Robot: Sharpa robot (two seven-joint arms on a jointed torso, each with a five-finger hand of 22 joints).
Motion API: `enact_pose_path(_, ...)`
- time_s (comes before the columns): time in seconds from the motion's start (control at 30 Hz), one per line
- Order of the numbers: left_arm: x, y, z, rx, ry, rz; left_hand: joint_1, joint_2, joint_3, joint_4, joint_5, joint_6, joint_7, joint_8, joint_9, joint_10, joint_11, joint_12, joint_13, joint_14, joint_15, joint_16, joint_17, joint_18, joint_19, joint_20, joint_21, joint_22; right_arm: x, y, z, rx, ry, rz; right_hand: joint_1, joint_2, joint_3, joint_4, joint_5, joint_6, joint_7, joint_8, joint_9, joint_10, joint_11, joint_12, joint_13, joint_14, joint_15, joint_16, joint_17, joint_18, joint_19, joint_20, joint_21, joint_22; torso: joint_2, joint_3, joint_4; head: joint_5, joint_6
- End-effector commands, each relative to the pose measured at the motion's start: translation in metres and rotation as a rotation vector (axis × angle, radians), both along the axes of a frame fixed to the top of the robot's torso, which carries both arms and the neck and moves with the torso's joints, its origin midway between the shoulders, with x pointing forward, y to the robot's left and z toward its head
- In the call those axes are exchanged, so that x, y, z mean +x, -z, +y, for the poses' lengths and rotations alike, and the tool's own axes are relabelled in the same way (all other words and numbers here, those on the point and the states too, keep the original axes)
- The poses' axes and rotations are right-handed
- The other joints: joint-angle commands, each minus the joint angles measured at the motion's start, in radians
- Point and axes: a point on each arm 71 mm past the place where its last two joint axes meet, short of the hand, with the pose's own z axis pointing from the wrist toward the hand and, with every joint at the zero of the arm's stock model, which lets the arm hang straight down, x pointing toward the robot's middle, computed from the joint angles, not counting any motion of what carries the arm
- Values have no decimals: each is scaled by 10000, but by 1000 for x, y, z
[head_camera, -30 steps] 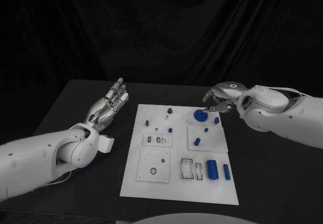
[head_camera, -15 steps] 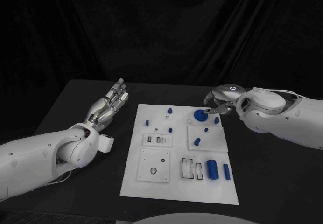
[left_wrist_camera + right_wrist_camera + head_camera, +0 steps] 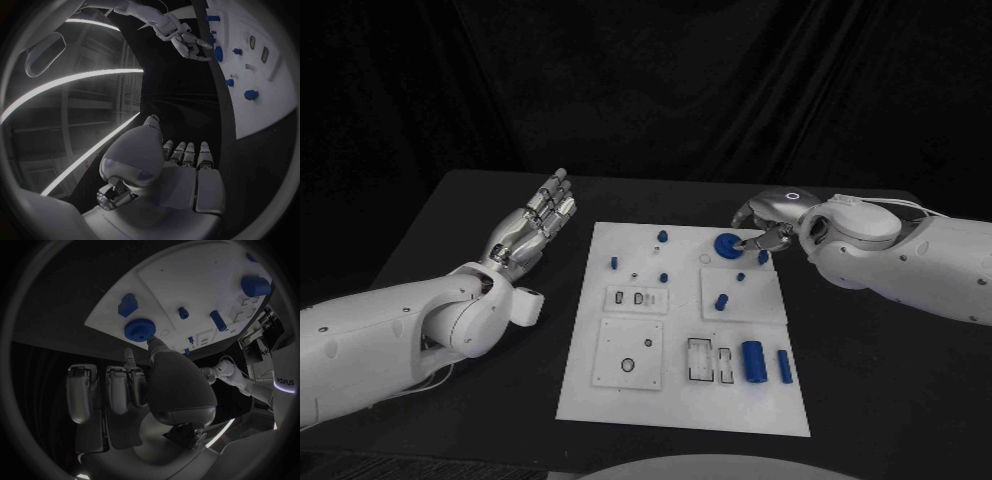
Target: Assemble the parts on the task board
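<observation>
The white task board [image 3: 678, 402] lies in the middle of the table. A blue round knob [image 3: 728, 245] stands near its far right corner. My right hand [image 3: 770, 226] hovers just right of it, fingers curled towards it. In the right wrist view the thumb's tip [image 3: 154, 343] meets the toothed rim of the knob [image 3: 139, 330], both on the same side as a slim fingertip; a grip is not visible. My left hand [image 3: 538, 218] rests left of the board, fingers straight and apart, holding nothing.
A blue cylinder [image 3: 753, 362] and a blue bar [image 3: 785, 367] lie at the board's near right. Small blue pegs [image 3: 723, 302] [image 3: 664, 237] [image 3: 615, 264] stand further up. A blue block [image 3: 763, 257] sits under my right hand. Black table surrounds the board.
My right hand has come down and closer to the blue round knob. The knob and the left hand have stayed in place.
</observation>
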Motion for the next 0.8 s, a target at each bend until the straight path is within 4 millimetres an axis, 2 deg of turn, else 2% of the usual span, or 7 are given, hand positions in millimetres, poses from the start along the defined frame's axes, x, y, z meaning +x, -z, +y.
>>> enact_pose_path(0.03, -1, -6, -2, -427, 246, -666, 74, -2, 49, -5, 56, 36, 40, 28, 15, -15, 70, -66, -11, 31, 86, -36, -17, -119, 7, -11, -33, -16, 0, 1, 1, 72, -48, -112, -12, -125, 50, 73, -256, -68, 41, -28, 33, 1026, 26, 24, 2628, 1019, -41, 26, 2629, -88, 945, -25, 42, 2547, 0, 2, 8, -2, -4)
enact_pose_path(0.23, -1, -5, -2, -431, 293, -615, 105, 3, 75, -10, 91, 81, 123, 39, 25, -15, 113, -66, -11, 31, 128, -36, -17, -140, 7, 12, -33, -16, 0, 3, 2, 96, -91, -104, 16, -122, 71, 66, -285, -59, 50, -19, 47, 1026, 31, 24, 2628, 1019, -39, 26, 2629, -90, 949, -23, 47, 2549, -5, -15, -16, 36, -50)
enact_pose_path(0.37, 0, -5, -3, -446, 345, -585, 119, 8, 88, -12, 118, 91, 140, 41, 27, -15, 129, -66, -11, 31, 140, -36, -17, -145, 7, 20, -33, -16, 0, 6, 4, 64, -101, -33, 101, -91, 129, 30, -178, -29, 57, 6, 83, 1026, 39, 24, 2628, 1019, -34, 26, 2629, -88, 945, -19, 42, 2547, -1, -8, 1, 21, -69)
enact_pose_path(0.57, 0, -5, -4, -463, 395, -558, 138, 9, 103, -16, 150, 104, 157, 44, 29, -15, 146, -66, -11, 31, 157, -36, -17, -150, 7, 34, -33, -16, 1, 8, 6, 33, -164, 33, 165, -16, 204, -6, 219, 24, 76, 54, 167, 1026, 56, 24, 2628, 1019, -21, 26, 2629, -89, 948, -5, 44, 2549, 1, -2, 9, 1, -56)
enact_pose_path(0.67, 0, -5, -4, -469, 415, -545, 159, 5, 116, -21, 184, 109, 170, 45, 30, -15, 159, -66, -11, 31, 171, -36, -17, -152, 7, 47, -33, -16, 2, 9, 8, 11, -201, 65, 210, 38, 254, -65, 603, 116, 54, 111, 241, 1026, 41, 24, 2628, 1019, -25, 26, 2629, -90, 951, -7, 48, 2550, 2, 2, 17, 0, -63)
enact_pose_path(0.8, 0, -5, -4, -474, 436, -528, 169, 4, 122, -24, 199, 108, 176, 44, 29, -15, 165, -66, -11, 31, 177, -36, -17, -152, 7, 54, -33, -16, 3, 12, 10, -5, -245, 109, 213, 43, 260, -79, 675, 165, 61, 138, 265, 1026, 43, 24, 2628, 1019, -27, 26, 2629, -89, 949, -7, 45, 2549, -3, -4, -1, 4, -87)
